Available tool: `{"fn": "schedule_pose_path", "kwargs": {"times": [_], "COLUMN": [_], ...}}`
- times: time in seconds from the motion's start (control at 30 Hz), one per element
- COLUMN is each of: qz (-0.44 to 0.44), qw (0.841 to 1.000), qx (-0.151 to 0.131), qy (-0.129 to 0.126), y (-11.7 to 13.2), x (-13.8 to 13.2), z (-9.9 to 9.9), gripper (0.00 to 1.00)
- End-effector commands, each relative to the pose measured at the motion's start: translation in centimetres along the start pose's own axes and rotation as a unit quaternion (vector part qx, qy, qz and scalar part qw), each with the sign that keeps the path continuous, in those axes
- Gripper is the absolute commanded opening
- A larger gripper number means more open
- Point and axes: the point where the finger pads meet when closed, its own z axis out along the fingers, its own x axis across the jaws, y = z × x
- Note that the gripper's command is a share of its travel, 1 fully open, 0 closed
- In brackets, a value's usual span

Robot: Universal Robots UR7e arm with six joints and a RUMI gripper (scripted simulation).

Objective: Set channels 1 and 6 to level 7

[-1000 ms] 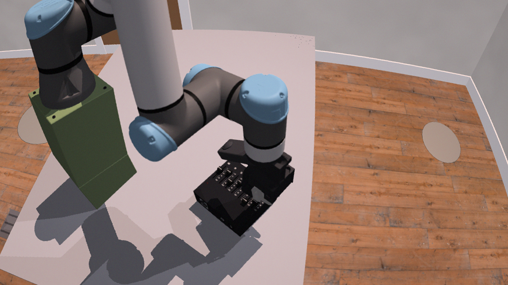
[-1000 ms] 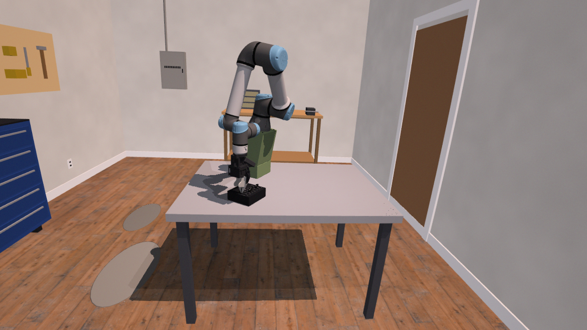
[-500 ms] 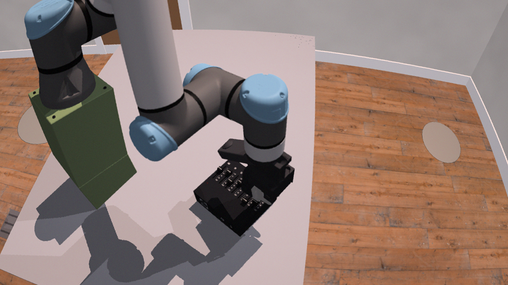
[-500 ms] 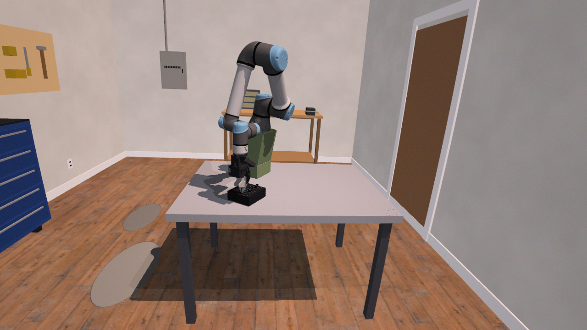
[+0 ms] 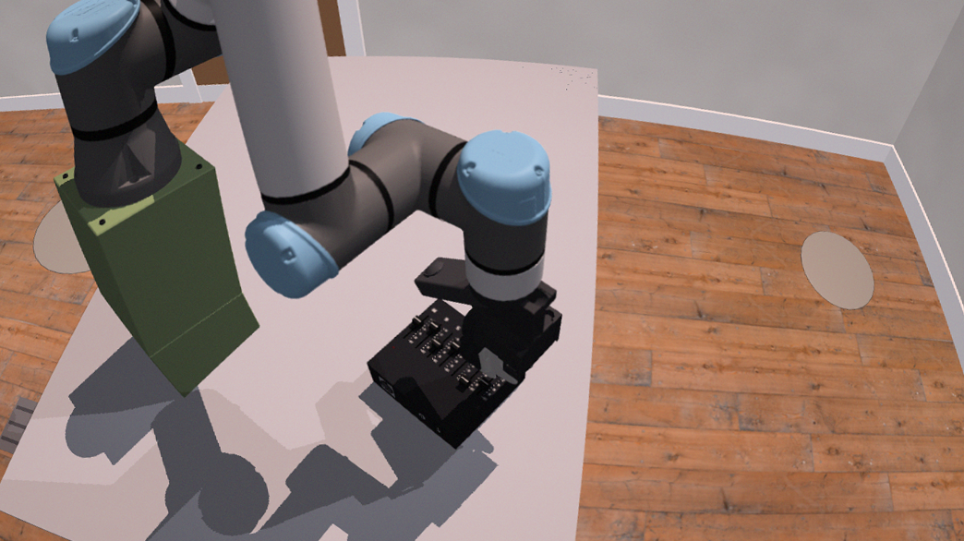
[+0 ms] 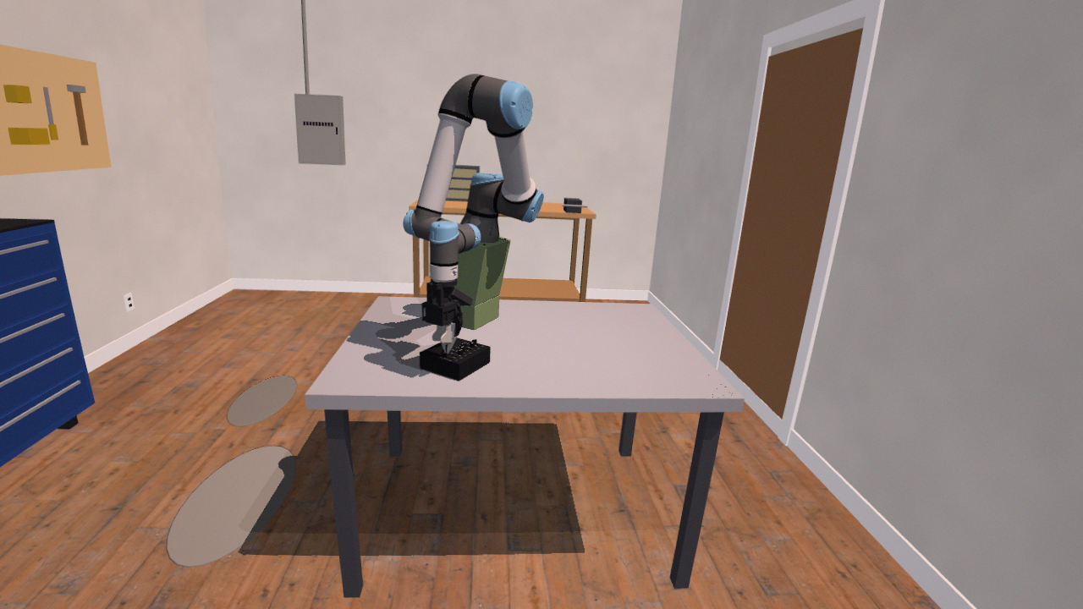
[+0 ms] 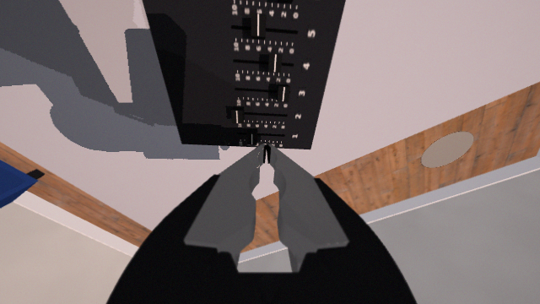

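The black lighting desk [image 5: 425, 389] [image 6: 456, 366] [image 7: 202, 63] sits on the white table [image 5: 458, 505] [image 6: 575, 363]. My gripper [image 7: 266, 145] [image 5: 493, 364] [image 6: 447, 345] is shut, with its closed tips pointing down at the near end of the desk, on the channel 1 row. The channel 1 fader cap [image 7: 252, 138] lies just left of my tips, in the higher half of its scale. The channel 2 fader [image 7: 235, 115] is near 10, channel 3 [image 7: 282, 92] is low, and channels 4 [image 7: 272, 62] and 5 [image 7: 256, 26] are mid-range. Channel 6 is out of the wrist view.
The green pedestal [image 5: 169, 268] [image 6: 484, 280] that carries my arm stands on the table behind the desk. The table's edge runs close to the desk's right side in the top view. A blue drawer cabinet [image 6: 30, 333] stands far to the left.
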Motion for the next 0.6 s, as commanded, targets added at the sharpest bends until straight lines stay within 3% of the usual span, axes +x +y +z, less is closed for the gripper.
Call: {"fn": "schedule_pose_path", "kwargs": {"times": [0.0,0.23,0.57], "qz": [0.0,0.0,0.0], "qw": [1.0,1.0,1.0], "qx": [0.001,0.001,0.001], "qy": [0.0,0.0,0.0], "y": [-0.1,-0.1,-0.1], "x": [0.0,0.0,0.0], "z": [-1.4,-2.9,-3.1], "gripper": [0.0,0.0,0.0]}}
